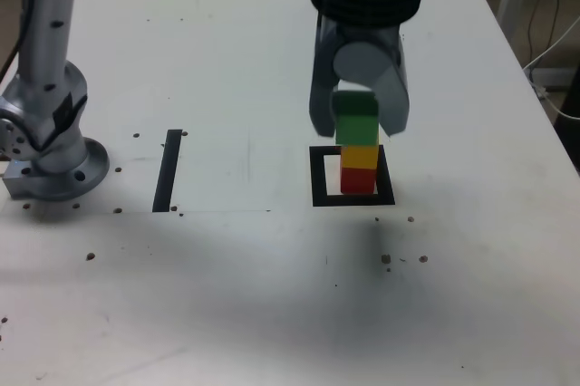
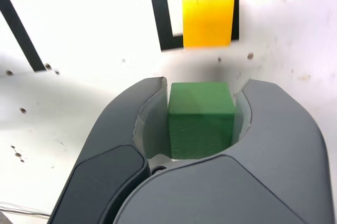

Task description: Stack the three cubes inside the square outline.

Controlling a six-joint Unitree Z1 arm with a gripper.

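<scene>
I find the gripper (image 1: 360, 114) clamped on the green cube (image 1: 357, 120), one jaw against each side face, as the wrist view confirms with the green cube (image 2: 201, 120) seated squarely between them. Ahead of the gripper in the wrist view, the yellow cube (image 1: 360, 157) sits on the red cube (image 1: 358, 178), both inside the square outline (image 1: 321, 177) on the white table (image 1: 272, 295). In the exterior view the green cube overlaps the yellow one, but is held in the air clear of it; none of its weight rests there. My judgement: the risk lies in the release. If the green cube stands off-centre or tilted, opening the jaws could drop it askew, and a jaw dragging on withdrawal could topple the whole column out of the outline. The wrist view shows the grip itself and the yellow cube (image 2: 208, 19) offset ahead of the green one, with table showing between them; it hides the red cube. The exterior view alone shows all three tiers; it also shows the straight black strip (image 1: 168, 170) and the arm's base (image 1: 50, 146), both well apart from the gripper.
</scene>
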